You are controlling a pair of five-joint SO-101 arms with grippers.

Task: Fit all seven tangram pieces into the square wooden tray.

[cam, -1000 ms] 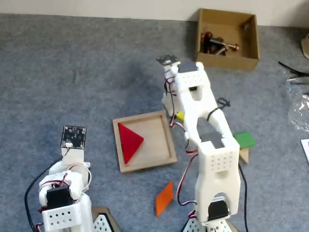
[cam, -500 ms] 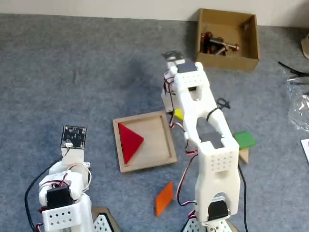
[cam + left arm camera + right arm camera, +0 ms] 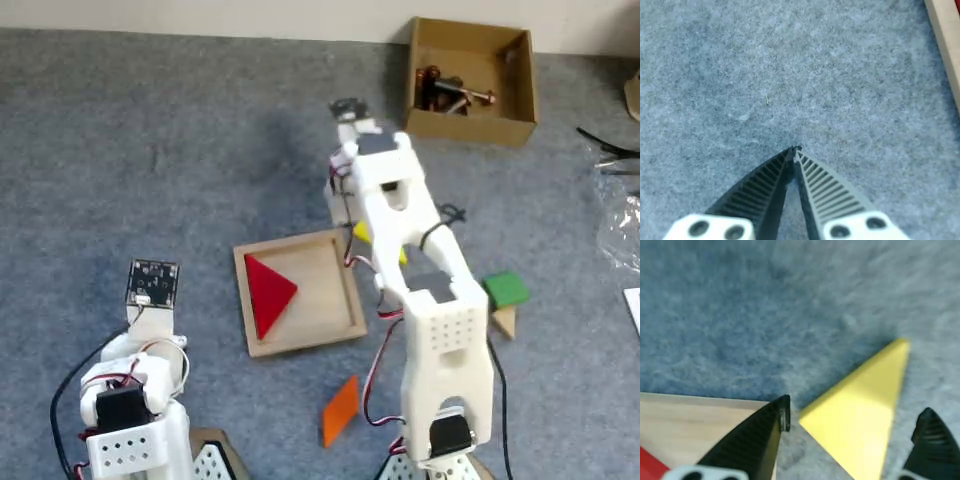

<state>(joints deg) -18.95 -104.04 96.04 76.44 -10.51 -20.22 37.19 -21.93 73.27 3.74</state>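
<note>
**Left arm.** Parked nearest the base. The left hand (image 3: 796, 150) is closed with nothing in it, its tips pointing down at bare grey felt. A tray edge (image 3: 945, 40) shows off to one side. This arm is well away from every loose piece.

**Near field.** An orange piece (image 3: 340, 410) lies flat on the table (image 3: 150, 150), between the two arm bases and on the near side of the tray.

**Tray.** The tray (image 3: 325, 290) sits mid-table. It holds one red triangle (image 3: 268, 292), placed against its left side. The rest of the floor is bare wood. By count, the task looks to be at an early stage.

**Right of the tray.** A green piece (image 3: 506, 289) and a tan piece (image 3: 506, 320) lie touching or nearly so, partly hidden by the right arm.

**Governing relation.** The right hand (image 3: 856, 417) is wide open and holds nothing. It hangs over the yellow triangle (image 3: 860, 405), which lies flat on the felt just beyond the tray's far right corner (image 3: 690, 425).
- The triangle sits between the two fingers, closer to the tray-side finger (image 3: 782, 412).
- Its long edge runs obliquely to the line of closing.
- Judgement: a straight descent and close should catch it. The slanted edges may make the piece turn or slip, and the tray rim leaves the near finger little room.

**Far field.** A cardboard box (image 3: 465, 128) of small hardware stands near a pale wall. Cables and a plastic bag lie at the right margin.
</note>
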